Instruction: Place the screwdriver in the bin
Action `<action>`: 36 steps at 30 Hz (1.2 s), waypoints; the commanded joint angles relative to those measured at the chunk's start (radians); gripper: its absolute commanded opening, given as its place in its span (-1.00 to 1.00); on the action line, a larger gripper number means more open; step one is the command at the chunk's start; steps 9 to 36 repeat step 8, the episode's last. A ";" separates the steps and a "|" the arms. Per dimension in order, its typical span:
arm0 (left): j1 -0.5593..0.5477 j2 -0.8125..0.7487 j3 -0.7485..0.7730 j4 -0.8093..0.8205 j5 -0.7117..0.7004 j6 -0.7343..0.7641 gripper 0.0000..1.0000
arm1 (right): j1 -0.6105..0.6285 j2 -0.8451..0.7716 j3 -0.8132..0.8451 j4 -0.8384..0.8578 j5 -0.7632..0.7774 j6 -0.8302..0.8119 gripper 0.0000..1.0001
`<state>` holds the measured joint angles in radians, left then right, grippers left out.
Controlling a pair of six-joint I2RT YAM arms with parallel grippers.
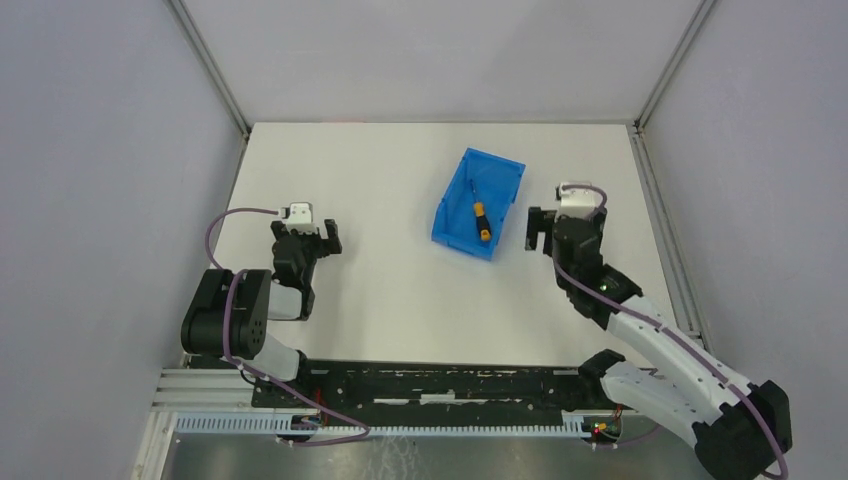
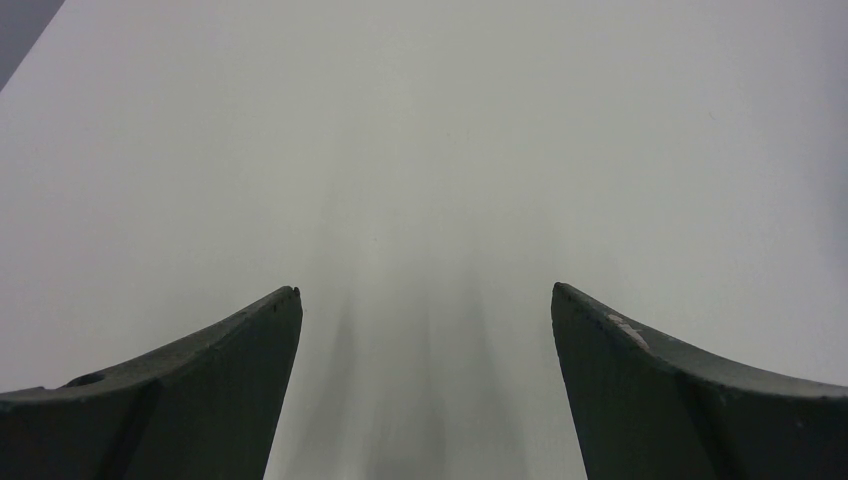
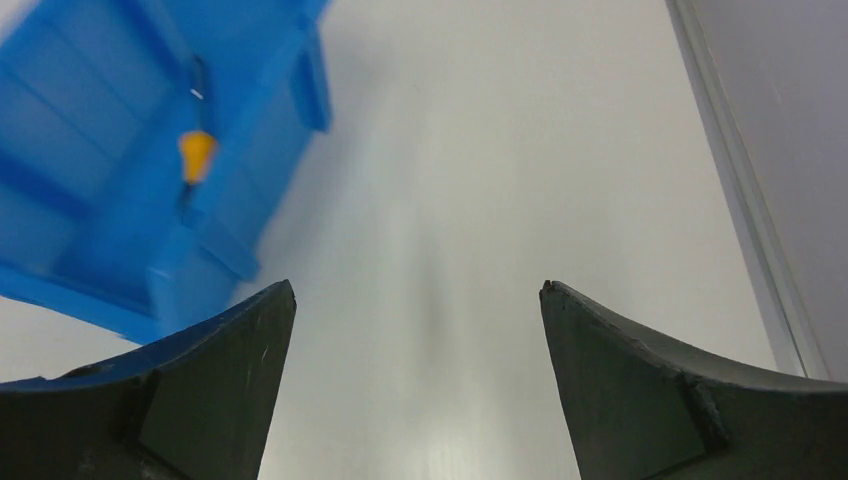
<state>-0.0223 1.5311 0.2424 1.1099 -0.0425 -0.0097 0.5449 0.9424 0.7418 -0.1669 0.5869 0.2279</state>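
Blue bin (image 1: 450, 205) sits mid-table (image 1: 400, 290) seen from above, with the screwdriver (image 1: 480, 220) lying inside it. The right gripper (image 1: 553, 228) hangs just beside its right edge, and the left gripper (image 1: 310, 238) is well apart. Left wrist: claw spread wide over bare white surface. Right wrist: claw spread, bin at upper left, a metal rail (image 3: 738, 200) edging the open table.

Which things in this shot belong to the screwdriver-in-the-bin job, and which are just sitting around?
Belongs to the job:
- bright blue plastic bin
- small screwdriver with orange-yellow and black handle, lying inside that bin
- right gripper, open, beside the bin

Just there:
- white table
- grey side walls
- left gripper, open, away from the bin
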 commanded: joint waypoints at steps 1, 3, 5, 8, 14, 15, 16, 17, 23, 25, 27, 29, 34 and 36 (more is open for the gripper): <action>0.005 0.001 0.009 0.047 0.004 -0.016 1.00 | -0.004 -0.133 -0.288 0.187 0.168 -0.039 0.96; 0.005 0.003 0.009 0.047 0.004 -0.016 1.00 | -0.002 -0.179 -0.388 0.231 0.213 -0.028 0.96; 0.005 0.003 0.010 0.047 0.004 -0.016 1.00 | -0.004 -0.205 -0.466 0.272 0.214 -0.040 0.96; 0.005 0.002 0.009 0.047 0.005 -0.016 1.00 | -0.003 -0.224 -0.525 0.324 0.208 -0.049 0.96; 0.005 0.002 0.009 0.047 0.005 -0.016 1.00 | -0.003 -0.224 -0.525 0.324 0.208 -0.049 0.96; 0.005 0.002 0.009 0.047 0.005 -0.016 1.00 | -0.003 -0.224 -0.525 0.324 0.208 -0.049 0.96; 0.005 0.002 0.009 0.047 0.005 -0.016 1.00 | -0.003 -0.224 -0.525 0.324 0.208 -0.049 0.96; 0.005 0.002 0.009 0.047 0.005 -0.016 1.00 | -0.003 -0.224 -0.525 0.324 0.208 -0.049 0.96; 0.005 0.002 0.009 0.047 0.005 -0.016 1.00 | -0.003 -0.224 -0.525 0.324 0.208 -0.049 0.96; 0.005 0.002 0.009 0.047 0.005 -0.016 1.00 | -0.003 -0.224 -0.525 0.324 0.208 -0.049 0.96; 0.005 0.002 0.009 0.047 0.005 -0.016 1.00 | -0.003 -0.224 -0.525 0.324 0.208 -0.049 0.96; 0.005 0.002 0.009 0.047 0.005 -0.016 1.00 | -0.003 -0.224 -0.525 0.324 0.208 -0.049 0.96; 0.005 0.002 0.009 0.047 0.005 -0.016 1.00 | -0.003 -0.224 -0.525 0.324 0.208 -0.049 0.96; 0.005 0.002 0.009 0.047 0.005 -0.016 1.00 | -0.003 -0.224 -0.525 0.324 0.208 -0.049 0.96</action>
